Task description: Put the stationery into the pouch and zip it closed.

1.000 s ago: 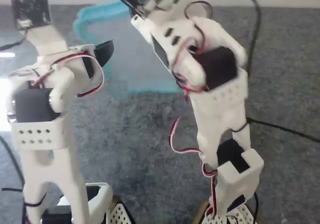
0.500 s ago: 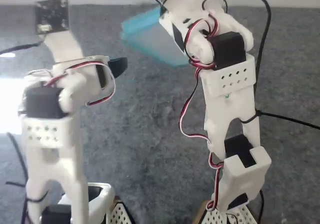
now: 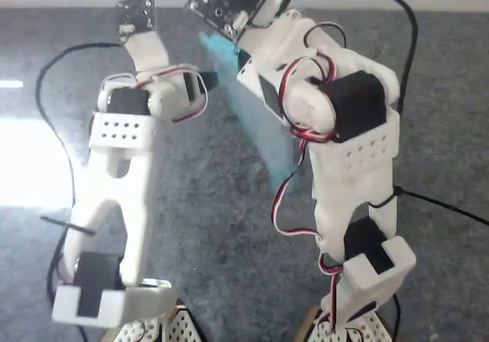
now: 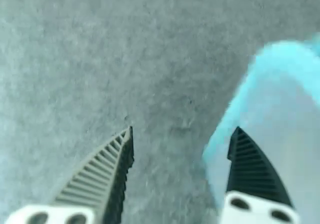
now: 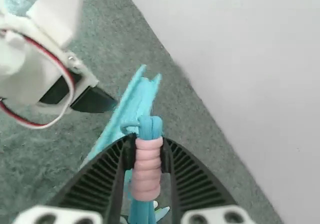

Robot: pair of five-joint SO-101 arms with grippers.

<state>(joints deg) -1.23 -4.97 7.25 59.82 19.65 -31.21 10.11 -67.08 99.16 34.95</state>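
Observation:
A translucent teal pouch [image 3: 258, 117] hangs in the air, turned nearly edge-on, below the right arm's wrist. In the right wrist view my right gripper [image 5: 147, 142] is shut on a pink ribbed zipper pull [image 5: 145, 170] at the teal pouch's [image 5: 131, 108] top edge. My left gripper [image 4: 183, 130] is open well above the grey surface, and the pouch [image 4: 282, 96] lies close against one finger [image 4: 250, 166]. The left arm's dark fingertip [image 3: 208, 79] sits right beside the hanging pouch. No loose stationery can be seen.
The table is covered with grey felt [image 3: 206, 204]. A white wall [image 5: 240, 59] stands right behind the pouch. Black cables [image 3: 439, 198] trail at the right and left. Both arm bases [image 3: 153, 319] stand at the near edge.
The right arm has turned the held pouch so that it hangs edge-on. The left arm has swung down and to the right, toward the pouch.

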